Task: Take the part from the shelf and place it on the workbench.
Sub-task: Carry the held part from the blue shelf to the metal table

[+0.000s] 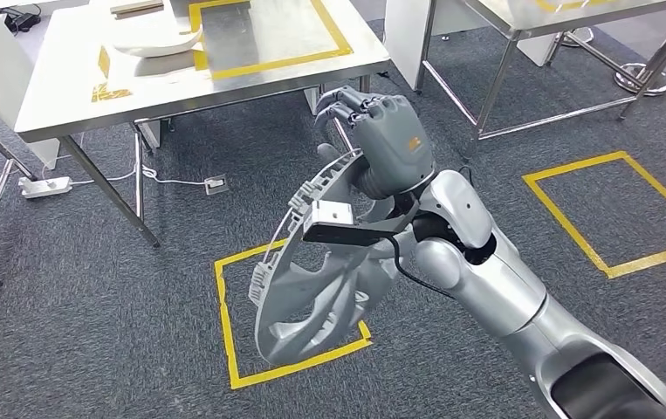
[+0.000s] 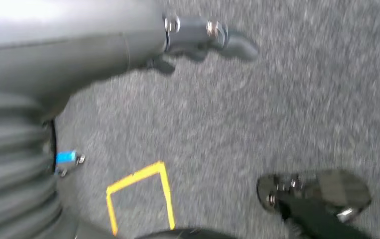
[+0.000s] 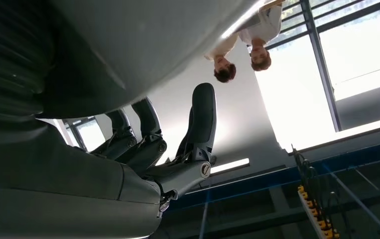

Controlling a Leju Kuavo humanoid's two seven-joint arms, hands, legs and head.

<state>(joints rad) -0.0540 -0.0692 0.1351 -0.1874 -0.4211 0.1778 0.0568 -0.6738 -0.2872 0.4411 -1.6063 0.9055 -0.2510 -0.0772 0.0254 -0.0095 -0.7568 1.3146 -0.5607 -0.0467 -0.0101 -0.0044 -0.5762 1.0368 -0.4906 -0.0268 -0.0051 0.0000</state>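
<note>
From the head view I see my right hand wrapped over the upper rim of the part, a big grey curved casting hanging below the hand, short of the workbench. The grip sits at one end, so I judge the part could swing or slip as I walk, or clip the workbench leg.

In the left wrist view, my left hand hangs over carpet, well away from the workbench; whether its fingers are apart I cannot tell.

In the right wrist view, my right hand's fingers curl around the part's pale underside, far from the workbench
</note>
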